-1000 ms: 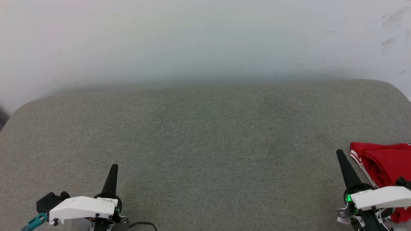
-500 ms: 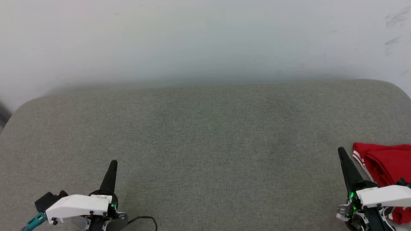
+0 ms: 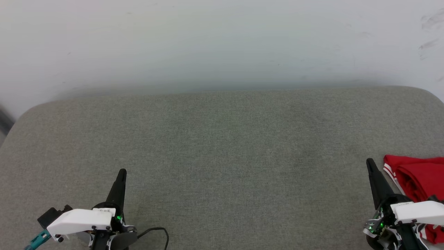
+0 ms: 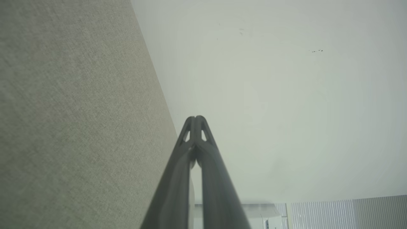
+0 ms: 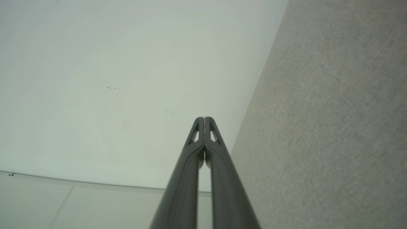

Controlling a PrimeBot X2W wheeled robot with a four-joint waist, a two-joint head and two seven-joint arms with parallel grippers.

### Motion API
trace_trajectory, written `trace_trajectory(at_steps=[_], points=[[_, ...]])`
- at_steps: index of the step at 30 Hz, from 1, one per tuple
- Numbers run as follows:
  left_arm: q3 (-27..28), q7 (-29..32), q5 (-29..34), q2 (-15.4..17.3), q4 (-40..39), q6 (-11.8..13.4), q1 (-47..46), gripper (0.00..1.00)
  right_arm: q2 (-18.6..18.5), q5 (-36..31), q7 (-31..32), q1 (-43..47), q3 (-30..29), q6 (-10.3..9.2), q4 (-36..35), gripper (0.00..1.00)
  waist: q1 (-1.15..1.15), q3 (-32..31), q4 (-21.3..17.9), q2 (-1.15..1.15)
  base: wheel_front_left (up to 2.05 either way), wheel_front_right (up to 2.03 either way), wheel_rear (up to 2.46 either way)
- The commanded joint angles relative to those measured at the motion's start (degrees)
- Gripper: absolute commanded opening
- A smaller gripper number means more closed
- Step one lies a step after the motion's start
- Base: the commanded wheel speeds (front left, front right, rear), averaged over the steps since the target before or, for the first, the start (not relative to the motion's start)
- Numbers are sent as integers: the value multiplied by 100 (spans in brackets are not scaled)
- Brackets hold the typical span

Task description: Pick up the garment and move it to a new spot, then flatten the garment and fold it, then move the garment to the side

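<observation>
Left gripper (image 3: 121, 172) at 7 o'clock and right gripper (image 3: 369, 161) at 4 are pinched shut and empty; red jersey (image 3: 418, 177) sits compact at the grey cushion (image 3: 222, 146) edge at 4, so probably finished, fold cropped.

Wide open run of grey table (image 3: 222, 146) between the left tool (image 3: 122, 172) and the right tool (image 3: 369, 161), and there's room to sweep through the middle. Both tools are pinched closed and sit well apart. The white wall (image 3: 222, 41) blocks the far edge. On the right, the red garment (image 3: 421, 177) lies bunched just beside the right tool. A black cable (image 3: 162, 232) loops by the left tool's base.
</observation>
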Motion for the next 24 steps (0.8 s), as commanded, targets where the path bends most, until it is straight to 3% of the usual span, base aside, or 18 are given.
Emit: trace_trajectory(at_steps=[1,24], points=[[48,42,-110,-8,4,-41,-92,0,25,132,29,-116,-25,0,5,0,0,3,6,0,0,0,0],[202,238,-731,-94,43,-162,-150,0,73,870,97,-171,-100,-1,123,0,0,35,73,0,0,0,0]])
